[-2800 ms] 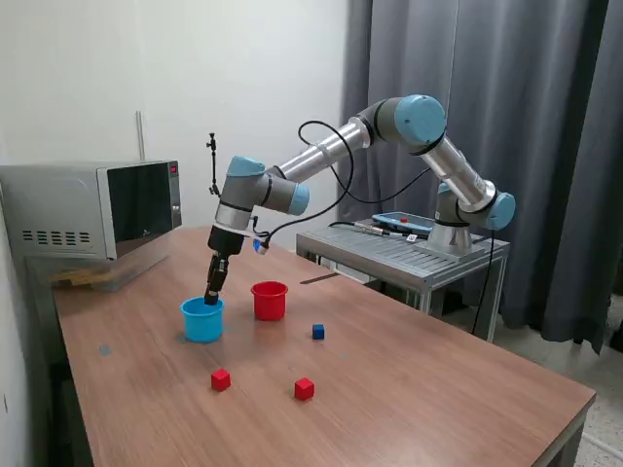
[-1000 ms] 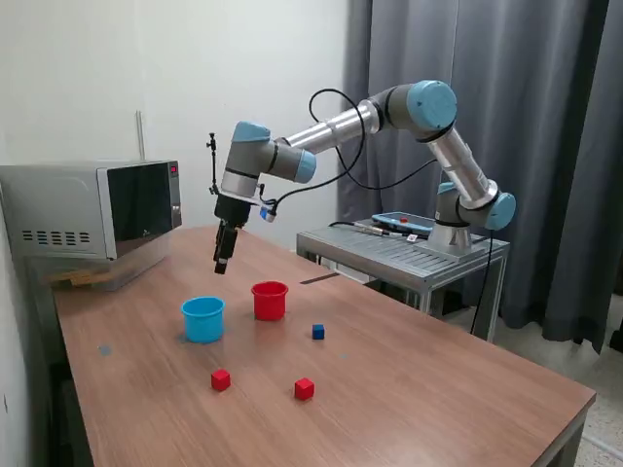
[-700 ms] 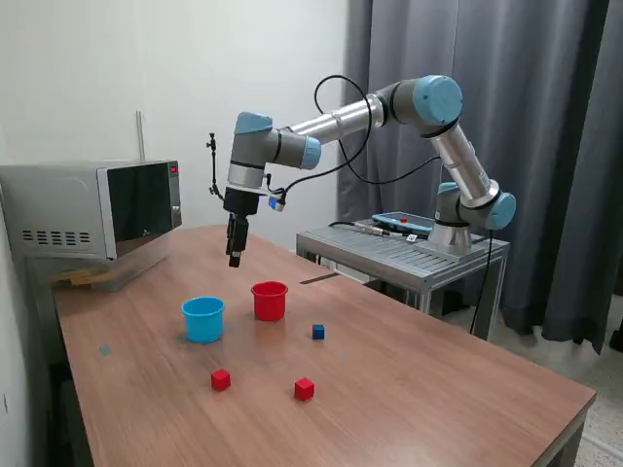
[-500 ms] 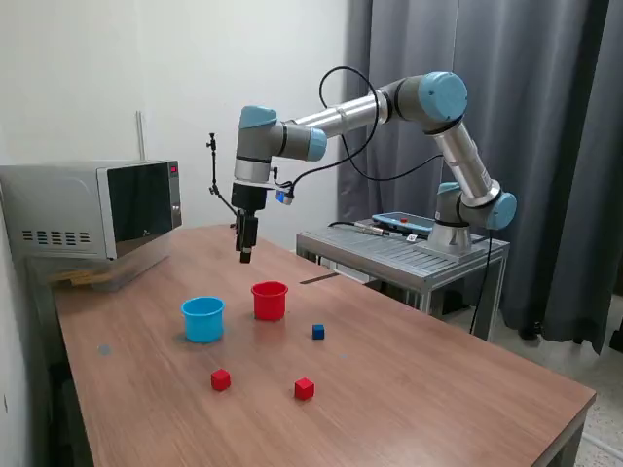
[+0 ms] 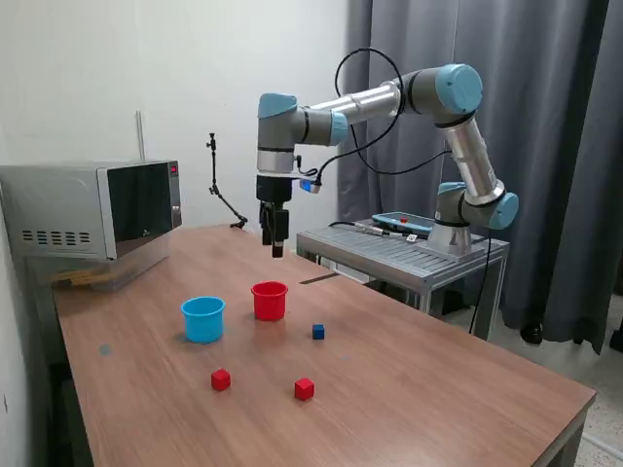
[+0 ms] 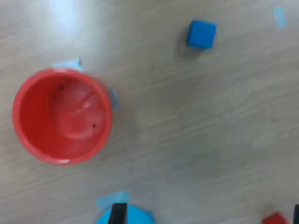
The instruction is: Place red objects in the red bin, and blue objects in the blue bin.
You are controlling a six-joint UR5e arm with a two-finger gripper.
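Gripper (image 5: 277, 253) hangs high over the table (image 5: 438, 389), in front of the red cup (image 5: 270, 300); its fingers are open. Red cup looks empty in wrist view. Blue cup (image 5: 202, 318) sits beside it. Blue cube (image 5: 318, 332) and two red cubes (image 5: 221, 379) (image 5: 305, 389) lie loose on the table.

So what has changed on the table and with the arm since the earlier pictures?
The gripper rose from the mouth of the blue cup and swung toward the exterior view's right; it now hangs high above the table in front of the red cup. Whether it let something go cannot be seen. Both cups, the two red cubes and the blue cube stayed where they were.
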